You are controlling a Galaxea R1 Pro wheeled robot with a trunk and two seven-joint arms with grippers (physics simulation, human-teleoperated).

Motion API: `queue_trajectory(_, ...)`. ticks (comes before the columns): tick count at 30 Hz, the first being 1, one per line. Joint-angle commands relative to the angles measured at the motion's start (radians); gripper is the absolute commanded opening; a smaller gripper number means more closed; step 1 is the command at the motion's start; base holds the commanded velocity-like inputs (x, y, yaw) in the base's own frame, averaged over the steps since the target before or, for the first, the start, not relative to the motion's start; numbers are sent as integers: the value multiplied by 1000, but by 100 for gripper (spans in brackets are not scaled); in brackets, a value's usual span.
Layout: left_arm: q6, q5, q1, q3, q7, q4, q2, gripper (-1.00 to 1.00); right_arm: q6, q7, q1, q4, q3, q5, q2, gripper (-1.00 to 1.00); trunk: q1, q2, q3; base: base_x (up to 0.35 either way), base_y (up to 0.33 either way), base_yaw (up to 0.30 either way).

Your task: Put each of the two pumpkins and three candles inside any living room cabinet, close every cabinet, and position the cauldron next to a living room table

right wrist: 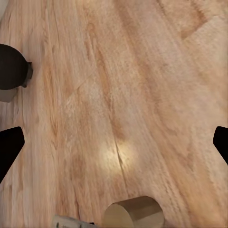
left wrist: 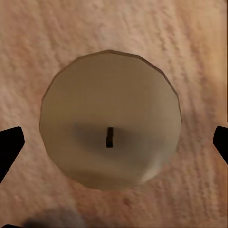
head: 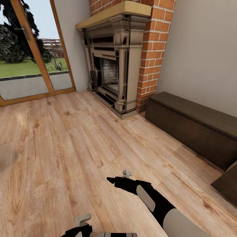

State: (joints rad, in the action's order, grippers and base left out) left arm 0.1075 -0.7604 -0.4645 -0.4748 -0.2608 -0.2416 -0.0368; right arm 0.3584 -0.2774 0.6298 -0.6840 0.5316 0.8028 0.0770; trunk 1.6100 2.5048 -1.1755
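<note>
A pale, squat candle (left wrist: pixel 109 95) with a short dark wick stands on the wood floor. My left gripper (left wrist: pixel 114 145) hangs straight above it, open, its dark fingertips (left wrist: pixel 9 149) wide on either side and not touching it. In the head view the left gripper (head: pixel 84 224) sits at the bottom edge. My right gripper (head: pixel 119 176) is open over bare floor, and its wrist view catches the same candle (right wrist: pixel 135 213) at the picture's edge. The long, low dark-brown cabinet (head: pixel 191 128) stands shut along the right wall. Pumpkins, cauldron and table are out of view.
A greyish-beige ornate fireplace (head: pixel 113 65) in a brick chimney stands ahead, with a glass patio door (head: pixel 29 56) to its left. A dark-brown panel (head: pixel 227 184) juts in at the right edge. A round black part (right wrist: pixel 10 66) shows low over the floor.
</note>
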Motion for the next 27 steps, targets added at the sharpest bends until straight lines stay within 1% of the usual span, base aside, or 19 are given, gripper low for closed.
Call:
queue_trajectory(1,4,-7,0,-8,-7,-2,1,100,4,0,1,0,1,6,0,100,0,0,-1,0,0,0)
queue_trajectory(6,2,-6,0,-6,-4,-3,5,100,8,0,1,-19,1,6,-1,100,0,0,-1,0,0,0)
queue_trajectory(9,-10,-5,0,-6,-3,-4,6,100,39,0,1,-73,0,7,-1,100,0,0,-1,0,0,0)
queue_trajectory(11,-28,-5,0,-7,-2,-4,7,100,80,2,1,-144,-24,6,-1,100,0,1,-5,0,0,0)
queue_trajectory(12,-30,-5,0,-7,-2,-4,7,100,89,2,1,-160,-33,6,-1,100,1,1,-9,0,0,0)
queue_trajectory(13,-33,-5,0,-7,-2,-4,8,100,105,2,0,-192,-51,5,-1,100,1,1,-12,0,0,0)
queue_trajectory(14,-36,-5,0,-7,-1,-4,8,100,126,2,1,-241,-79,5,-1,100,2,1,-16,0,0,0)
queue_trajectory(16,-38,-4,0,-8,0,-3,8,100,151,2,1,-322,-114,6,-2,100,2,2,-24,0,0,0)
queue_trajectory(17,-40,-4,0,-8,0,-3,8,100,165,1,1,-362,-129,5,-3,100,3,2,-28,0,0,0)
queue_trajectory(18,-41,-4,0,-8,0,-3,8,100,172,1,0,-380,-135,5,-3,100,3,2,-32,0,0,0)
queue_trajectory(19,-42,-4,0,-9,0,-3,7,100,193,1,1,-421,-147,4,-3,100,3,2,-32,0,0,0)
queue_trajectory(21,-42,-4,0,-9,0,-2,6,100,210,2,1,-448,-154,3,-3,100,3,2,-32,0,0,0)
queue_trajectory(27,-43,-4,0,-10,0,-1,5,100,222,3,1,-469,-158,3,-3,100,3,2,-32,0,0,0)
